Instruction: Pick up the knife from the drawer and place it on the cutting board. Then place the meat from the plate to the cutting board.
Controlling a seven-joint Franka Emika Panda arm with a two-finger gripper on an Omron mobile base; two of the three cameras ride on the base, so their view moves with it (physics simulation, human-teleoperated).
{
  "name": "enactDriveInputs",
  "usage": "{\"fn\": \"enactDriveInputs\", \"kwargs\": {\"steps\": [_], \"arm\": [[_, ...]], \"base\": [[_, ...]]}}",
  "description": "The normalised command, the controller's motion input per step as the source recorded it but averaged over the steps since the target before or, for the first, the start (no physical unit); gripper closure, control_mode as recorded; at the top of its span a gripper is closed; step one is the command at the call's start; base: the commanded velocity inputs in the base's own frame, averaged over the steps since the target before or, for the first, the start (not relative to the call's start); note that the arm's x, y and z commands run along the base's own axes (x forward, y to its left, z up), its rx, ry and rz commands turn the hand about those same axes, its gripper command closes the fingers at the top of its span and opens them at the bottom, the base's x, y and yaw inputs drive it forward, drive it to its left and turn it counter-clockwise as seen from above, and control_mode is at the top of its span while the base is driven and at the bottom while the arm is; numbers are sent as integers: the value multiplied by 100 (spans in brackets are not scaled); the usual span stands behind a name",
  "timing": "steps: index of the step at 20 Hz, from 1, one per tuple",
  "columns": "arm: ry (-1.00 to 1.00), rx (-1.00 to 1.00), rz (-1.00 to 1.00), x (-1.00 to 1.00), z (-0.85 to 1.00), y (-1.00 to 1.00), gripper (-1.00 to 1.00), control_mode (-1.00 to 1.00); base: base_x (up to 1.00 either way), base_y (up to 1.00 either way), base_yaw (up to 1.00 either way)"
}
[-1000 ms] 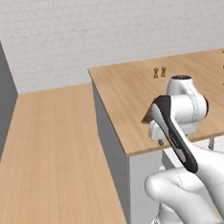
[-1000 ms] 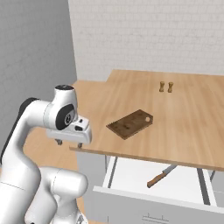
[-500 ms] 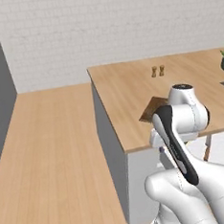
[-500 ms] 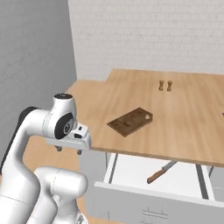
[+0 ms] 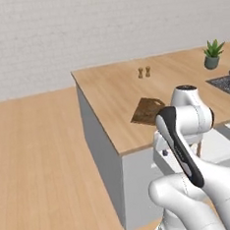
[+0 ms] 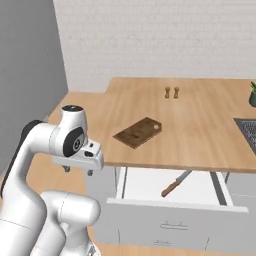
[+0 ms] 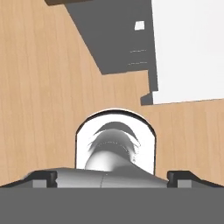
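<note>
Gripper (image 6: 77, 171): hung in front of the counter's left end, fingers spread wide, holding nothing.
Cutting board (image 6: 138, 132): lay flat on the wooden counter (image 6: 200, 135), near its front edge.
Knife (image 6: 176, 183): lay slanted in the open drawer (image 6: 145, 187) below the counter, wooden handle toward the front.
Shakers (image 6: 171, 92): two, side by side, farther back.
Writing: none readable.
</note>
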Motion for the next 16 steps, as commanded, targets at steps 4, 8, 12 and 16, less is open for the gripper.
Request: {"fn": "enactDriveInputs", "kwargs": {"steps": [4, 8, 12, 16], "arm": [[0, 0, 0, 0, 0, 0, -100, 100], [0, 0, 0, 0, 0, 0, -100, 100], [0, 0, 0, 0, 0, 0, -100, 100], [0, 0, 0, 0, 0, 0, -100, 100]], "base": [[0, 53, -43], [5, 53, -44], [3, 33, -43], [15, 33, -40]]}}
